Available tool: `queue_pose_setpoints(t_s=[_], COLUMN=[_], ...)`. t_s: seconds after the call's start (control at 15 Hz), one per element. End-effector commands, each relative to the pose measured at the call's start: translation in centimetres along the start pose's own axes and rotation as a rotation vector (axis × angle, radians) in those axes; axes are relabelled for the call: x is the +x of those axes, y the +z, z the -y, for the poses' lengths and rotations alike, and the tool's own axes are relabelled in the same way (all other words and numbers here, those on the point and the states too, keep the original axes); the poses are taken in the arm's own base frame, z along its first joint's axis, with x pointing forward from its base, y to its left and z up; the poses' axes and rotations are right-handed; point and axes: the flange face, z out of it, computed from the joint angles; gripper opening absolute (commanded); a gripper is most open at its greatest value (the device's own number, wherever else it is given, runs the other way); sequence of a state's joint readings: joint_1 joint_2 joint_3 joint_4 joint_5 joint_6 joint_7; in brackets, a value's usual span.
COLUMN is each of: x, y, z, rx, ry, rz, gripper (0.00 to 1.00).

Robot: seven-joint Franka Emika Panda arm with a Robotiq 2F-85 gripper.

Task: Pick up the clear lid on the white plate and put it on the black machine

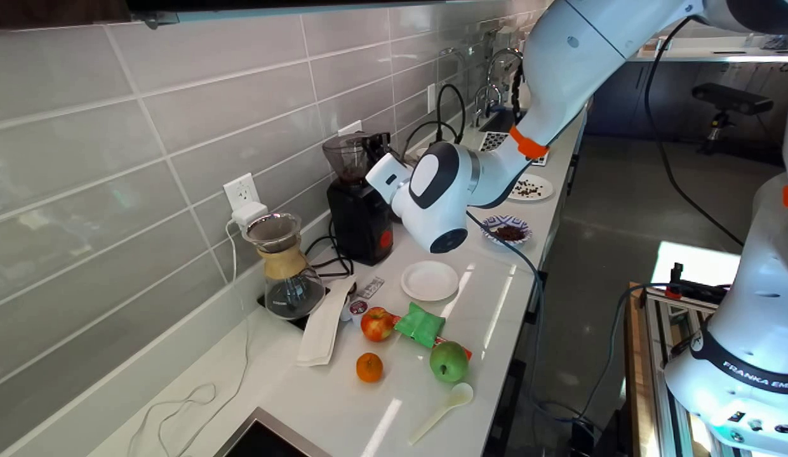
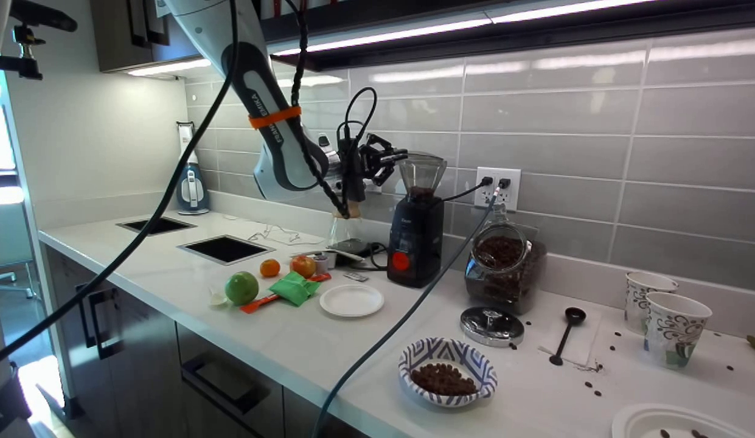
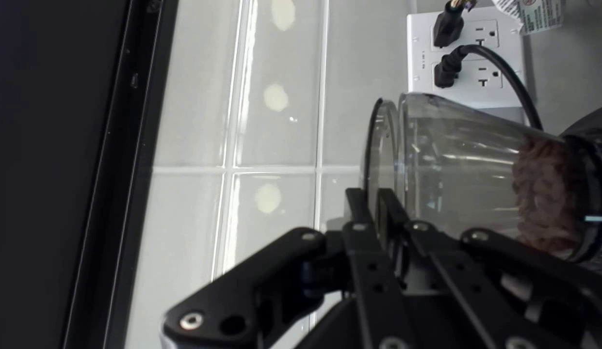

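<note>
Between the fingertips (image 3: 357, 206) is the clear lid (image 3: 382, 145), pinched by its edge, presumably to cap the coffee grinder (image 2: 415, 237) beside them.

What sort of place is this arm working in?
Likely a kitchen or break-room coffee counter; whether home, office or lab isn't clear. Signs: a tiled wall, a grinder and a glass carafe.
</note>
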State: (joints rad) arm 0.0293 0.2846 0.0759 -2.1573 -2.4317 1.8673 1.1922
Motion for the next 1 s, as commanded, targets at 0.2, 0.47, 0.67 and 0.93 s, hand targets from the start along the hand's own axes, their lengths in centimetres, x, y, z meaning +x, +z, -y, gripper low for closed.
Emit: queue_pose_setpoints(t_s=[0.2, 0.47, 0.67, 0.93], x=[0.2, 0.2, 0.4, 0.6], y=[0.7, 0.7, 0.7, 0.8], z=[0.9, 1.0, 1.0, 0.1], rx=[-0.011, -0.008, -0.016, -0.031], ry=[-0.022, -0.031, -0.039, -0.043], rz=[-0.006, -0.007, -0.005, -0.001], gripper=[0.03, 0.16, 0.49, 0.78])
